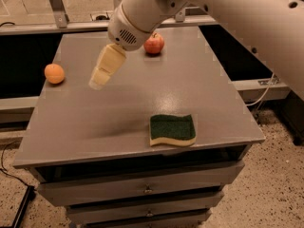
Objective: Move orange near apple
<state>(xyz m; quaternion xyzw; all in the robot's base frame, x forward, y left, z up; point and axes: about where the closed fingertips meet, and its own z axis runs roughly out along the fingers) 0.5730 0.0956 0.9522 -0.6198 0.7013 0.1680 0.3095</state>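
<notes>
The orange (54,73) is small, round and plain, and sits at the left edge of the grey table (133,113). The red apple (154,43) with yellowish streaks sits at the far middle of the table, just right of the arm's white wrist. My gripper (100,82) hangs from that wrist above the table, pointing down and left. It is between the two fruits, a short way right of the orange and apart from it. It holds nothing that I can see.
A green and yellow sponge (172,129) lies near the table's front edge, right of centre. The table is a drawer cabinet with drawers (147,189) below. A metal rail (57,27) runs behind it. A cable lies on the floor at the left.
</notes>
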